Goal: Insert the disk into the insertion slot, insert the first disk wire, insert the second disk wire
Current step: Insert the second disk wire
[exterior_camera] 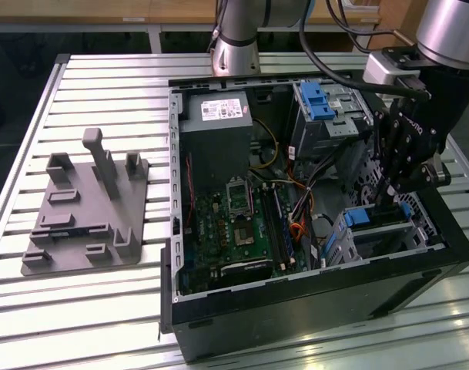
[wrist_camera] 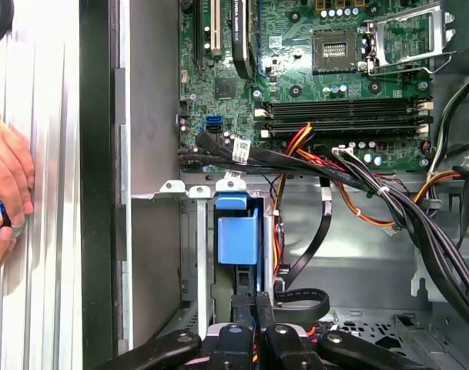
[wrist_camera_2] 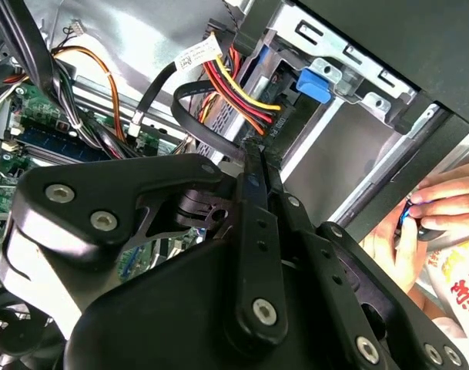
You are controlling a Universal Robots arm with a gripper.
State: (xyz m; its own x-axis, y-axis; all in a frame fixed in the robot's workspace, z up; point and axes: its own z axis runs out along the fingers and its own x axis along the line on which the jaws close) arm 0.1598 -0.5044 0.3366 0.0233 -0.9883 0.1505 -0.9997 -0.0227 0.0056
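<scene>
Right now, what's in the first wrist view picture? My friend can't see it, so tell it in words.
The gripper reaches into an open computer case, just below a blue carrier sitting in a grey metal bay. Above lie a green motherboard and bundles of cables. A hand rests on the slatted table outside the case.

No legible txt; PSU label and cable tag unreadable.

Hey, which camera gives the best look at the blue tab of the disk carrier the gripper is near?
The first wrist view: the blue tab faces the camera squarely, just beyond the gripper. The second wrist view catches it small and angled; the exterior view shows it small, beside the gripper.
</scene>
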